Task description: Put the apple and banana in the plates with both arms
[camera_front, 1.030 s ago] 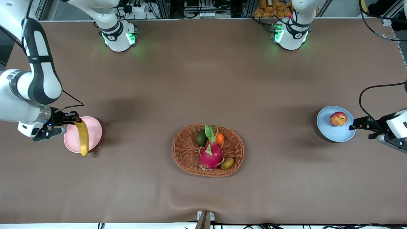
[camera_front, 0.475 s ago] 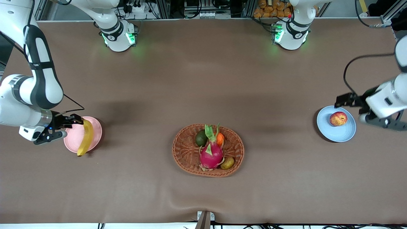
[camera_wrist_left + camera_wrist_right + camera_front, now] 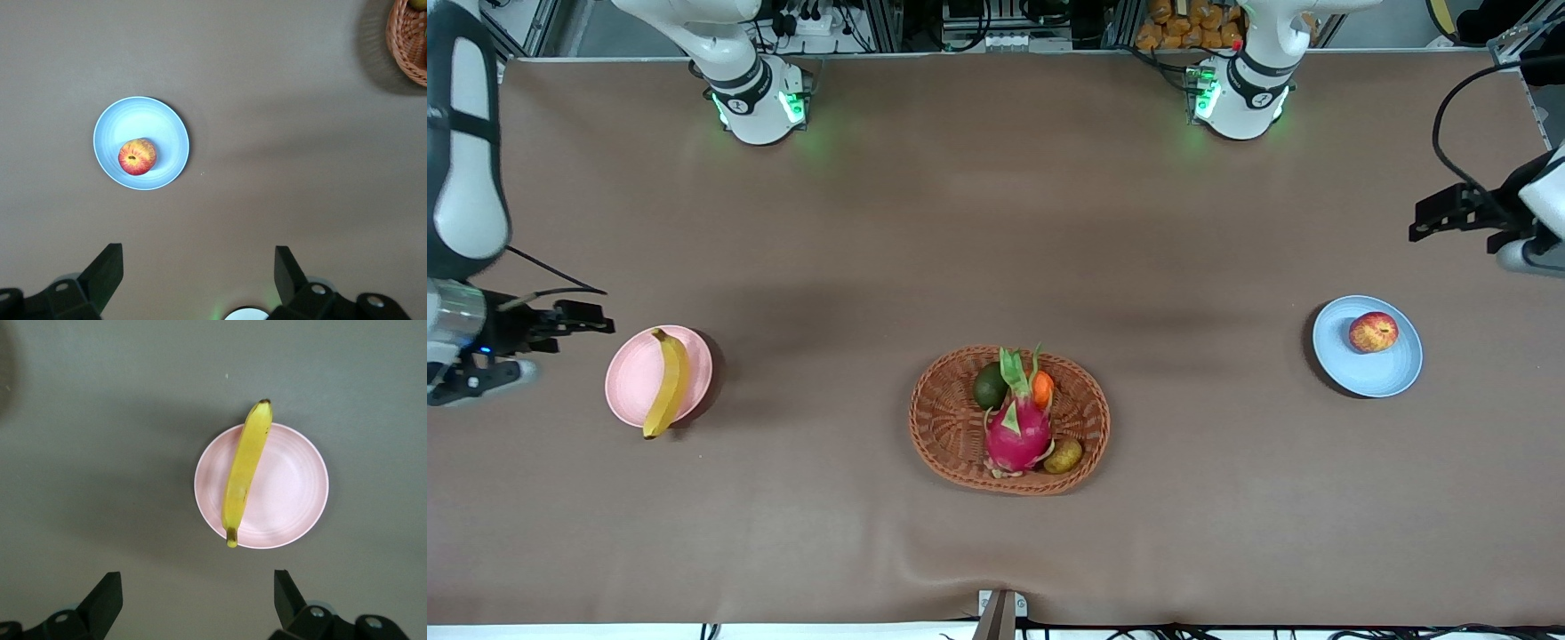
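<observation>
- Right tool (image 3: 574, 322), fingers spread and empty, has drawn away from the pink plate (image 3: 630, 378), leaving the banana (image 3: 665, 382) lying across it, one tip overhanging the rim.
- Left tool (image 3: 1440, 213), likewise spread and empty, has lifted away from the blue plate (image 3: 1360, 369), which holds the apple (image 3: 1373, 332).
- Both placements appear complete.
- Wicker basket (image 3: 951, 444) sits between the plates on the surface (image 3: 996, 222).

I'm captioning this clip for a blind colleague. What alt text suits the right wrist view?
A yellow banana lies across a pink plate on a brown table, both its tips reaching just past the rim. The right hand is open and empty above the table beside the plate.
</observation>
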Tool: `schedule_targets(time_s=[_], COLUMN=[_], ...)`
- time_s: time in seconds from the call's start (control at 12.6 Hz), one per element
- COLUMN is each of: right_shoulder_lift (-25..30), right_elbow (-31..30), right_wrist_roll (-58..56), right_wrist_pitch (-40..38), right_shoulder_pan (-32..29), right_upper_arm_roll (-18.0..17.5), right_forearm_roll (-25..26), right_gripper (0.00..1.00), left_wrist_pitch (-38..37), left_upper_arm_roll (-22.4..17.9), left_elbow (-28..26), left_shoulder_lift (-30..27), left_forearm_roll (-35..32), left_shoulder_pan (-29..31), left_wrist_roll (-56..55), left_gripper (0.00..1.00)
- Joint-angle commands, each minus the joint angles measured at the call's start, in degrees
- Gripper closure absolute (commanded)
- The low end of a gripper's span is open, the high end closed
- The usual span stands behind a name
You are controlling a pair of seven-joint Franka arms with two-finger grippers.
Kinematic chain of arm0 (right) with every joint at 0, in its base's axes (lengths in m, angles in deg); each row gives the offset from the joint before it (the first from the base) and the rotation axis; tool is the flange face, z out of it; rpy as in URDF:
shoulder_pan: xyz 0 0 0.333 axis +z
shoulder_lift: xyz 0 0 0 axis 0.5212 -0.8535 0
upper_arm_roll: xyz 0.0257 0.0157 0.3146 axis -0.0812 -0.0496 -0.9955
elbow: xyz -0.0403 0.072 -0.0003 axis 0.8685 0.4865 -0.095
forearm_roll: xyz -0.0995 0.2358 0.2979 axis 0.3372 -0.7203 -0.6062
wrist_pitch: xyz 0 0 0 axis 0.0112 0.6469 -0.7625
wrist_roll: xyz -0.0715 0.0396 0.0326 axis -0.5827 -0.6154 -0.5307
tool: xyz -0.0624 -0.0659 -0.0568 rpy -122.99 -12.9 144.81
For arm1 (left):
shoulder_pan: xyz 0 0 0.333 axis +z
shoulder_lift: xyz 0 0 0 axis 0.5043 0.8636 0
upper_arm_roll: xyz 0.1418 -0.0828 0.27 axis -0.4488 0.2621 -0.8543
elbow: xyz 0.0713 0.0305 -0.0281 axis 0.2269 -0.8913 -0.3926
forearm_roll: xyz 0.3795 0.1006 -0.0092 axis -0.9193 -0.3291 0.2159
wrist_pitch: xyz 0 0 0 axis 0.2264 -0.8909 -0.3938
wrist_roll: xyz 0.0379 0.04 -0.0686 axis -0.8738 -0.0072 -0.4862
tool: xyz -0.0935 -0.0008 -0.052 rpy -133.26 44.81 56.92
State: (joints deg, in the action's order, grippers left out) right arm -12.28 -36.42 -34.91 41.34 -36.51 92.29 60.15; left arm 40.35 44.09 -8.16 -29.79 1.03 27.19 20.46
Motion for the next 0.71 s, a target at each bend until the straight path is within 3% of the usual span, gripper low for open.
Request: schedule_targets(time_s=[0.0,0.32,0.63], right_shoulder_lift=[5.94,15.43,18.88], right_elbow=[-0.16,-1.21,-0.87], right_wrist_roll=[8.27,20.16,27.95], right_wrist_pitch=[-3.95,-11.08,-15.47], right_shoulder_pan=[3.15,6.07,5.46], right_upper_arm_roll=[-0.39,-0.65,-1.09], right_forearm_roll=[4.34,5.68,4.8], right_gripper=[0.0,0.0,0.0], left_wrist_pitch=[-4.63,-11.32,-7.74], left_upper_arm_roll=[-0.92,-0.22,-0.13], left_elbow=[3.41,4.31,4.48], left_shoulder_lift=[-1.34,-5.56,-3.01], left_forearm_roll=[-1.31,-1.57,-3.95], left_shoulder_pan=[-0.6,1.95,1.87], left_wrist_roll=[-1.06,-1.15,-2.63], left_gripper=[0.0,0.0,0.0])
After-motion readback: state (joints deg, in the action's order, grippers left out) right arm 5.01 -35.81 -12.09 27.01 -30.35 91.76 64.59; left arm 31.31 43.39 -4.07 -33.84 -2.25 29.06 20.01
